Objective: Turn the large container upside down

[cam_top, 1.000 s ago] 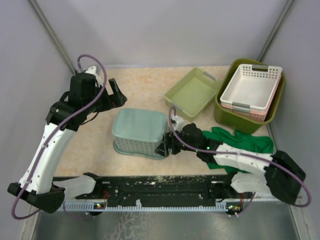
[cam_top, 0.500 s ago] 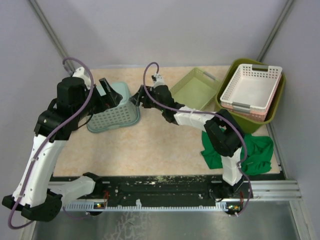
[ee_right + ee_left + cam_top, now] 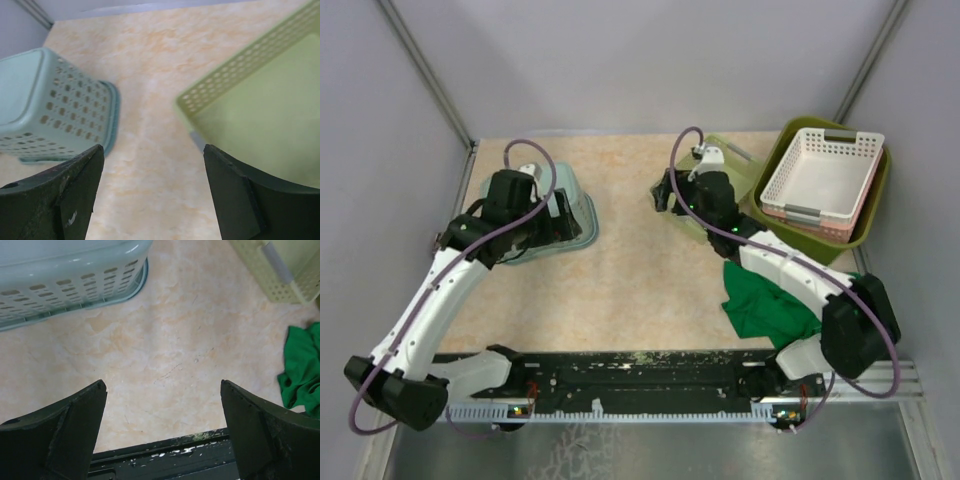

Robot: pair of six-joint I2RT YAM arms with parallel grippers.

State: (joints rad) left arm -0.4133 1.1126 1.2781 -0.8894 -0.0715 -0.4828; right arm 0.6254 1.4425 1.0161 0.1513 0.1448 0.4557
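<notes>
So the dark olive tub is sitting at the far right of the counter [image 3: 630,265], right way up with its opening facing the ceiling. It's got a white basket [image 3: 820,172] nested inside it, and that one sits on a pinkish basket [image 3: 807,222] whose edge just peeks out underneath. Neither arm is touching the tub

The right end effector [image 3: 152,150] is open with nothing between the fingers, just bare counter below. It hangs by the left corner of the yellow-green basket [image 3: 250,100], which sits just left of the olive tub. From the top view the arm covers a good chunk of that basket. The right wrist view also catches the teal basket [image 3: 50,107] off to the left

The left end effector [image 3: 162,387] is spread wide and empty too. It's over on the left side of the counter, right by the large container, the teal basket, which is rim-down with its base up. From the top I can't tell if the fingers touch it, the wrist hides that bit. In the left wrist view the fingertips are clear of it

A green cloth [image 3: 765,305] lies crumpled on the near right of the counter, partly under the right arm, well apart from the teal basket
</notes>
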